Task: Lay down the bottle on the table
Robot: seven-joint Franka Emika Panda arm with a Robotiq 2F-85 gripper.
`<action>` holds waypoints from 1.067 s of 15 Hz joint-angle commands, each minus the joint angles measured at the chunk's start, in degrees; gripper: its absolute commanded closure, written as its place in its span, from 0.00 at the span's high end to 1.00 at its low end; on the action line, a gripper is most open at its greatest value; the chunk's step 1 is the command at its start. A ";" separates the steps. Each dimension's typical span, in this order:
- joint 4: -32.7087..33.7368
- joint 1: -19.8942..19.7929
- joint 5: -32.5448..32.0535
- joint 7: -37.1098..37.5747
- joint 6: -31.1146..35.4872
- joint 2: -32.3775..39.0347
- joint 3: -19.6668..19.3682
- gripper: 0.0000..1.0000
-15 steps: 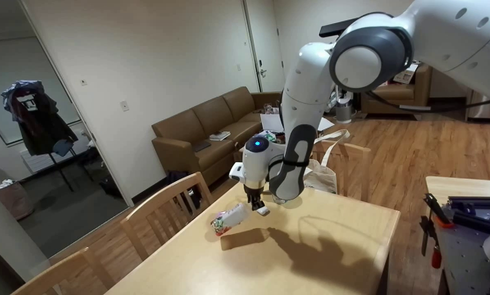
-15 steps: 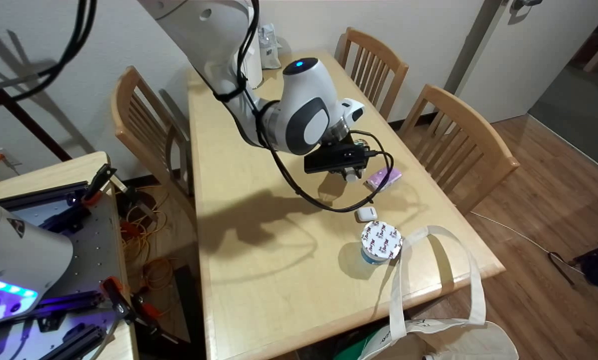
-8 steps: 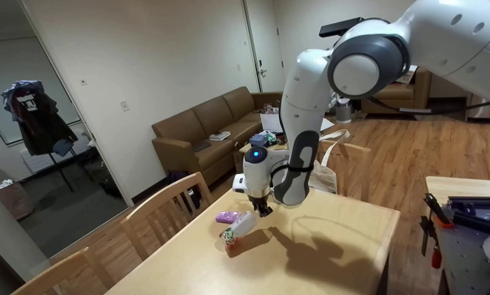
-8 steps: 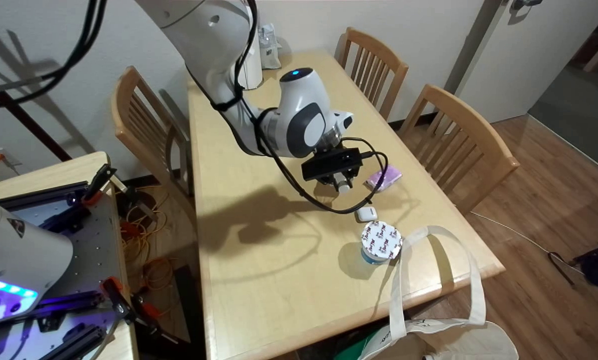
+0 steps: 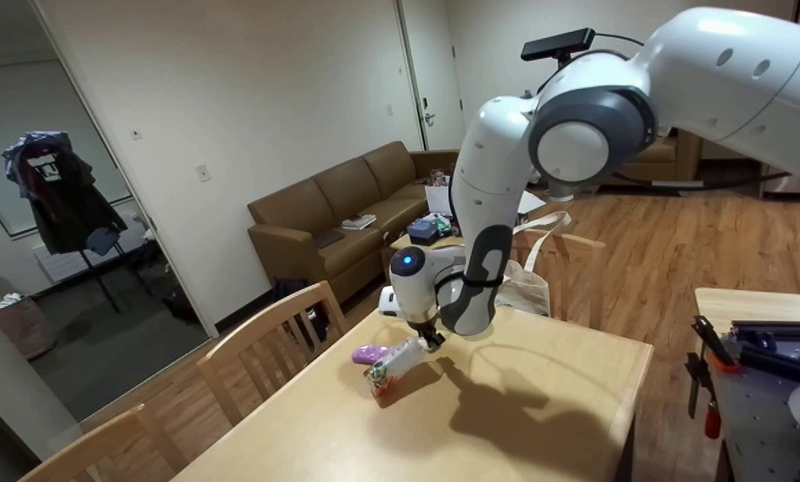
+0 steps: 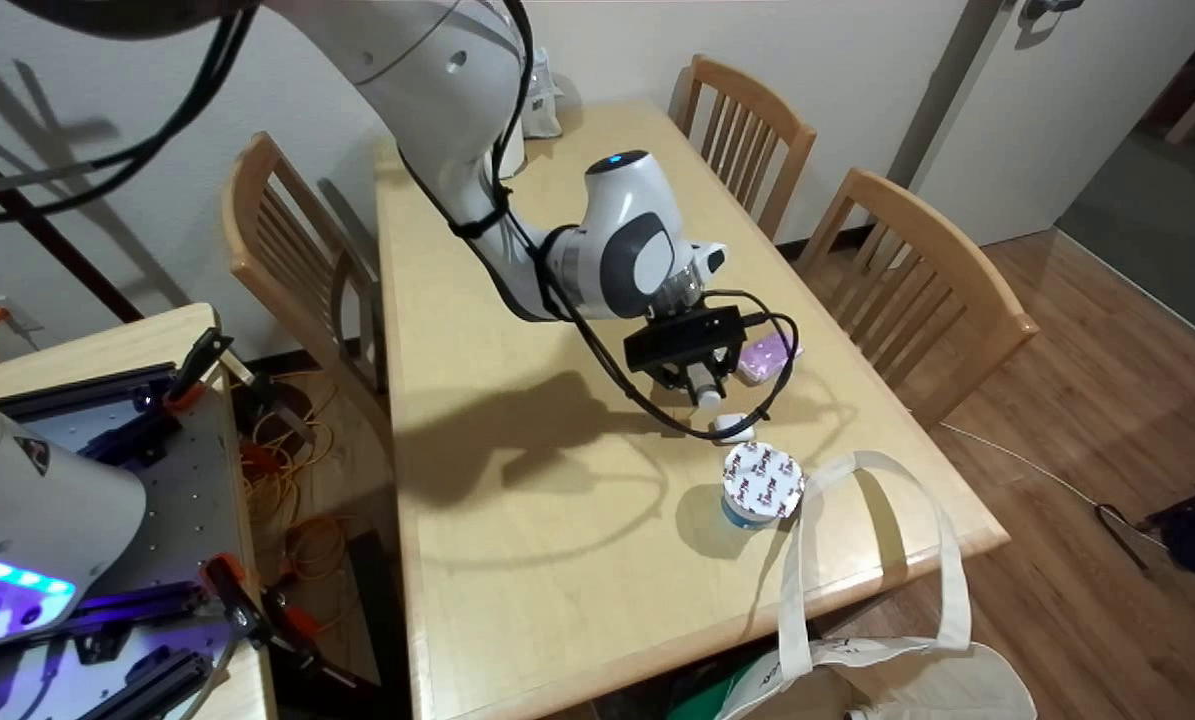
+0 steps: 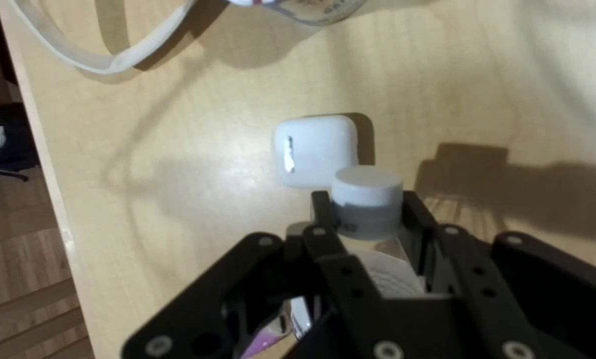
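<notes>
A translucent bottle [image 5: 400, 360] with a white cap [image 7: 367, 192] and a colourful, reddish lower part hangs tilted from my gripper [image 5: 433, 341]. In the wrist view the fingers of my gripper [image 7: 367, 205] press on both sides at the cap end, and the bottle's pale body shows between them farther down. Its lower end points down at the table [image 5: 507, 408], near its shadow; whether it touches the wood I cannot tell. In an exterior view only the cap [image 6: 706, 393] shows below my gripper [image 6: 695, 375]; the arm hides the rest.
A purple packet [image 6: 765, 358] lies right beside the bottle. Close by are a small white case [image 7: 315, 152] and a foil-lidded cup [image 6: 762, 487]. A tote bag [image 6: 887, 675] hangs its strap over the table edge. Chairs [image 5: 272, 348] line the long side.
The arm has come down with the bottle, whose shadow now lies closer to it. In an exterior view the bottle has shifted slightly right, uncovering the purple packet. The grip is unchanged.
</notes>
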 commanded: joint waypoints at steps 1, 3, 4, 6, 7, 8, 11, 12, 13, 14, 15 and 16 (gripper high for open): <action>7.85 1.02 -2.00 1.89 -2.89 4.86 -1.45 0.12; 8.48 1.17 -1.93 2.42 -2.15 5.36 -1.16 0.12; 7.49 0.46 -1.99 1.02 -1.49 4.57 -0.03 0.12; 5.96 -1.11 -2.09 -2.34 -1.50 3.14 2.59 0.12; 5.67 -1.79 -2.17 -3.98 -1.85 2.89 3.79 0.12; 5.17 -2.81 -2.04 -6.47 -2.95 2.51 5.56 0.12; 5.04 -5.76 -0.96 -14.03 -6.38 2.62 10.17 0.12; 5.09 -6.74 -0.45 -16.63 -7.64 2.68 11.51 0.12; 5.33 -7.23 0.09 -18.30 -9.11 2.77 12.26 0.12; 5.62 -7.51 0.85 -19.35 -10.87 2.73 12.76 0.62; 5.85 -7.79 1.45 -20.28 -12.36 2.61 13.11 0.62; 6.03 -7.94 2.20 -20.45 -13.77 2.41 13.27 0.67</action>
